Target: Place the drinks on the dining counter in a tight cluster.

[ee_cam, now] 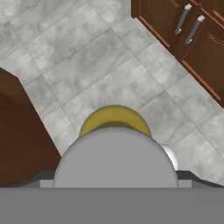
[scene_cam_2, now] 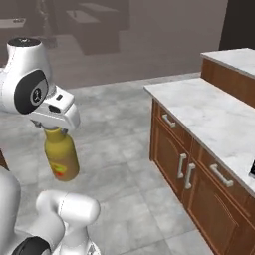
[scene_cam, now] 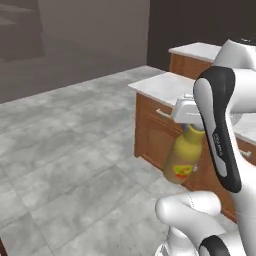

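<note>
1. My gripper is closed around the neck of the mustard-yellow bottle, grasping it at its very top. The grip sits high so that the body hangs free below my hand.

2. The bottle hangs upright in mid-air over the grey tiled floor, touching nothing but my fingers. In the left base view it shows against the drawer cabinet, its red-yellow label facing the camera. It rests on no counter.

3. In the hand view I look straight down over my grey gripper; the yellow shoulder shows just past it, with floor tiles beneath. I judge this a carrying posture: held well above the floor, clear of the cabinet fronts.

4. To the right stands the marble-topped cabinet with silver handles. This is not the delivery surface, and the bottle is well apart from its top.

5. At the far right edge of the right base view, a small dark item sits on that marble top; I cannot tell what it is.

6. Judgement: transport is in progress and placement is not yet done. The risk is swing of the hanging body.
</note>
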